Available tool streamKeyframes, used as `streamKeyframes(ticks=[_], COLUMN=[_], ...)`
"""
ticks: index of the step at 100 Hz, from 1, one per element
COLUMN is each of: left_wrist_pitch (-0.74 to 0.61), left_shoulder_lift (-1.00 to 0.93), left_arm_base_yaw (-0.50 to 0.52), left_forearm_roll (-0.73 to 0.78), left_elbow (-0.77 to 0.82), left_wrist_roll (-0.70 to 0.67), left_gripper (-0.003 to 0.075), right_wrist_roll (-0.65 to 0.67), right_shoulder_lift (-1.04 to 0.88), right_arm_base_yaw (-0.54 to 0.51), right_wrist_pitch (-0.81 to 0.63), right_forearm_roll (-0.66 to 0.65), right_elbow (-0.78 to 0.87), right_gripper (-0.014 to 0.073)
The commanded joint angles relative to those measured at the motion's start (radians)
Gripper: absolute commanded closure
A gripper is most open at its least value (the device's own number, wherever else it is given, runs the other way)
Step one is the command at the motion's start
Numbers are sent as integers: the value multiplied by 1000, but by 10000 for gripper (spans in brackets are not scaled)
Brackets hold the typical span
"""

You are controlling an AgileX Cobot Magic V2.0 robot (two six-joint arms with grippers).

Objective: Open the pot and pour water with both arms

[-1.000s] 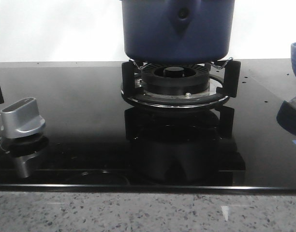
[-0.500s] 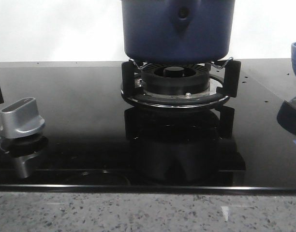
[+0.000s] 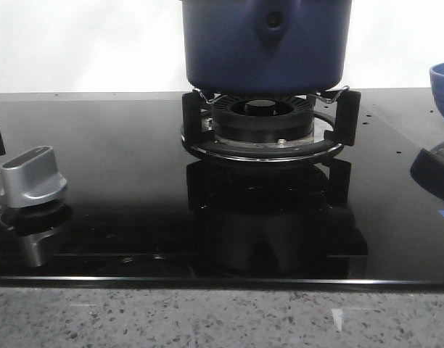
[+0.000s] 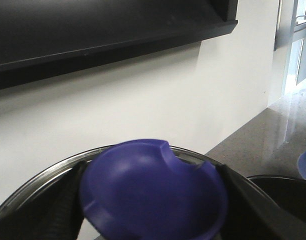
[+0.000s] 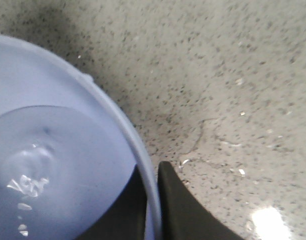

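Observation:
The dark navy pot (image 3: 265, 43) stands on the burner at the back centre; its top is out of view. My left gripper (image 4: 153, 200) is shut on the blue lid knob (image 4: 153, 180), with the lid's metal rim (image 4: 38, 180) behind it; I cannot tell whether the lid sits on the pot. My right gripper (image 5: 153, 200) is shut on the rim of the lighter blue bowl (image 5: 58, 150), one finger inside and one outside. The bowl holds a little water (image 5: 28, 170). The bowl also shows at the front view's right edge (image 3: 443, 87). Neither gripper shows in the front view.
The black burner stand (image 3: 265, 127) sits on the glossy black cooktop (image 3: 120, 159). A silver control knob (image 3: 33, 177) is at the front left. Speckled grey counter lies in front (image 3: 207, 319) and under the bowl (image 5: 233, 75). A white wall is behind.
The blue bowl at the right edge has shifted slightly left into the front view, and its reflection on the cooktop moved with it. The pot has not moved.

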Motion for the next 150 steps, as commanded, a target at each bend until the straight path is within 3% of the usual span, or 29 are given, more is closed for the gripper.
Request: streamKeyframes(ticks=[1,42,77,122,136,150], left_wrist_pitch=[15,10,-8,-16,-32,-33], left_shoulder_lift=[-53,-53,-53,-53,-53,-53], left_arm_base_yaw=[3,3,3,3,3,3], left_forearm_roll=[-79,-79,-79,-79,-79,-79], left_elbow=[-40,-40,-40,-40,-40,-40], left_wrist_roll=[-11,-11,-11,-11,-11,-11], left_gripper=[355,355,355,355,355,355], right_wrist_roll=[-9,-63,-65,-125,-131,-159], right_shoulder_lift=[-39,-37,-35,23,-5,-74], right_arm_base_yaw=[-7,128,343,520,533,533], right_wrist_pitch=[8,134,6,-219,-380,-658], right_forearm_roll=[14,69,69,69,44,42], right_elbow=[-92,-440,-584,-539,-414,-199], right_gripper=[666,666,666,658,641,641])
